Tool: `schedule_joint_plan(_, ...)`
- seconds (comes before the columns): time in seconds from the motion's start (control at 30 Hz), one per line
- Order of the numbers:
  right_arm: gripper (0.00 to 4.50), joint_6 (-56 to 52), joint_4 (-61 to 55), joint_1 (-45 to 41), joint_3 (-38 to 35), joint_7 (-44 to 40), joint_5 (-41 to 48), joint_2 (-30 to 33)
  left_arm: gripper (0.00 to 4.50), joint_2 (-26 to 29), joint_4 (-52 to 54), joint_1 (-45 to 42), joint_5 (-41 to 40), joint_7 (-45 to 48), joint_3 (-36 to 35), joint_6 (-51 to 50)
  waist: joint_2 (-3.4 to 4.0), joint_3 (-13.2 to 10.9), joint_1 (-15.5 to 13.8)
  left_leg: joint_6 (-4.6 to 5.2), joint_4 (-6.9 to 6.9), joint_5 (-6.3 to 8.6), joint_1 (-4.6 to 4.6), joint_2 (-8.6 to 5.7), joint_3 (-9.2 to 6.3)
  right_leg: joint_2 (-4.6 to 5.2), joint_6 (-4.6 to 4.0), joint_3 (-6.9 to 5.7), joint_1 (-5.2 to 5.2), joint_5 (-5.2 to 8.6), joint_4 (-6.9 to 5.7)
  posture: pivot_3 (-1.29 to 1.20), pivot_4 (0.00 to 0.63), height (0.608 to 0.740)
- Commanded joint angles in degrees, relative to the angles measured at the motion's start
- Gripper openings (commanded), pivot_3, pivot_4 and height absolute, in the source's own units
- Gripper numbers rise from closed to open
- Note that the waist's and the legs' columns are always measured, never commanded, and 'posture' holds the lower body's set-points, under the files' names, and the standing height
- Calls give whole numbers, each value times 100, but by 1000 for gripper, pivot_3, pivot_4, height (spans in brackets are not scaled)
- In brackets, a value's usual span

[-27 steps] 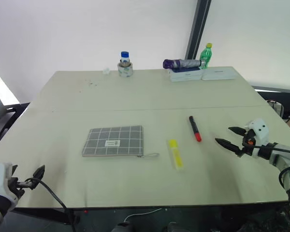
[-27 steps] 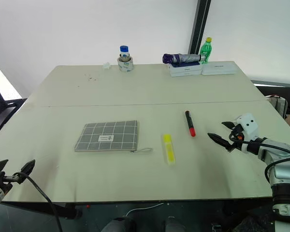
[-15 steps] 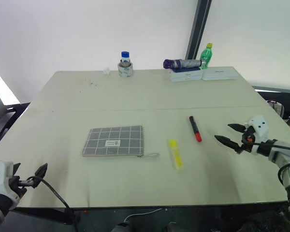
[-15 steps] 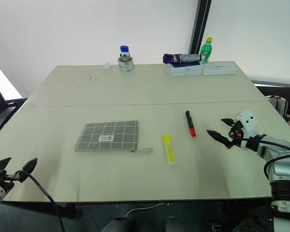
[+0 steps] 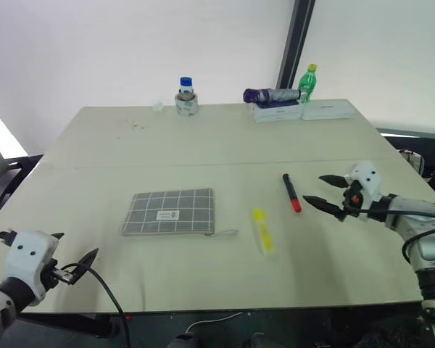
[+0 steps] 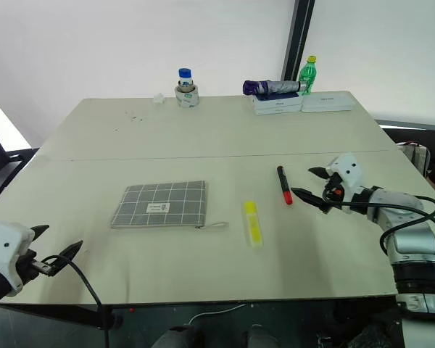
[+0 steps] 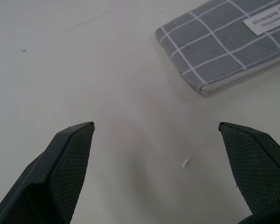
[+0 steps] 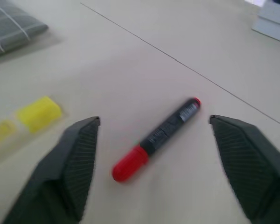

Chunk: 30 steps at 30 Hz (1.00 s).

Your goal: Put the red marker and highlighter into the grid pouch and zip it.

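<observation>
Since the earlier frame the right gripper (image 5: 324, 191) has closed in on the red marker (image 5: 291, 193), and the left gripper (image 5: 78, 264) has come further over the table's (image 5: 203, 145) near edge. From the head, the grid pouch (image 5: 170, 212), highlighter (image 5: 262, 230) and marker lie apart. The left wrist adds wide-spread empty fingers (image 7: 67, 158) near the pouch's corner. The right wrist adds spread fingers (image 8: 79, 154) bracketing the marker, untouched.
</observation>
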<state>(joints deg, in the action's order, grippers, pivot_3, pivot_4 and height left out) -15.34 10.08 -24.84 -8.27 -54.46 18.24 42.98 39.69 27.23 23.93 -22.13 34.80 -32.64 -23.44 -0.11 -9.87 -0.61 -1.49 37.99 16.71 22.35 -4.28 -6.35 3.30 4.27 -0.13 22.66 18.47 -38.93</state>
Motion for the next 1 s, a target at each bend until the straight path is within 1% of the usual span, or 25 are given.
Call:
schedule_joint_plan(0.03, 2046, -389, -916, -207, 460, 273, -78, -265, 4500, 345, -587, -416, 552, 63, 273, 464, 0, 0, -5, 0, -1, 0, 0, 0, -1, 0, -2, 0, 2, -1, 0, 0, 150, 740)
schedule_joint_plan(0.13, 432, -655, -1378, -182, 804, 475, -184, -486, 4500, 616, -1242, -749, 1160, 69, 625, 1084, 0, 0, -11, -1, -5, -1, 0, 1, -3, -1, -4, -2, 3, -3, 0, 0, 150, 740)
schedule_joint_plan(0.17, 78, -753, -1465, -211, 882, 629, -233, -598, 4500, 689, -1484, -904, 1324, 67, 738, 1310, 0, 0, -14, 0, -5, 0, 2, 0, -2, 0, -3, -1, 3, -3, 5, 0, 150, 740)
schedule_joint_plan(0.27, 78, -981, -1657, -310, 1218, 1098, -535, -920, 4500, 910, -2272, -1497, 1795, 102, 1190, 2066, -1, 0, -21, 1, -5, 1, 7, -1, -2, 0, -2, -2, -1, -4, 25, 0, 150, 740)
schedule_joint_plan(0.4, 78, -1464, -1835, -438, 1602, 1423, -776, -1229, 4500, 1038, -3213, -2240, 2260, 167, 1755, 2950, -2, 0, -1, -2, -8, -1, 7, -2, -2, 0, -2, -3, 3, -6, 26, 0, 150, 740)
schedule_joint_plan(0.53, 78, -2015, -1952, -575, 1962, 1636, -920, -1517, 4500, 1023, -4220, -3115, 2606, 253, 2344, 3706, -1, 0, 9, -10, -12, -6, 9, -1, -2, -2, -2, -3, 10, -6, 23, 0, 150, 740)
schedule_joint_plan(0.57, 78, -2178, -1962, -616, 2042, 1682, -958, -1563, 4500, 1040, -4430, -3267, 2713, 280, 2492, 3934, -2, 0, 21, -31, -12, -18, 9, -1, -2, -2, -2, -3, 11, -6, 21, 0, 150, 740)
schedule_joint_plan(0.63, 78, -2356, -1949, -651, 2162, 1789, -1034, -1673, 4500, 980, -4734, -3531, 2747, 343, 2678, 4252, -2, 0, 40, -34, -12, -20, 10, -2, -2, -2, -1, -3, 12, -6, 20, 0, 150, 740)
schedule_joint_plan(0.8, 78, -2572, -1826, -694, 2511, 1959, -1298, -1843, 4500, 808, -5147, -3986, 2741, 505, 3016, 4731, -2, 0, 40, -35, -11, -20, 11, -2, -2, -2, -1, -3, 15, -6, 17, 0, 150, 740)
schedule_joint_plan(1.0, 78, -2685, -1756, -759, 2634, 2023, -1384, -2050, 4500, 652, -4792, -3876, 2369, 1017, 3164, 4818, -3, 1, 56, -35, -7, -21, 11, -3, -1, -2, -1, -2, 20, -6, 0, 0, 150, 740)
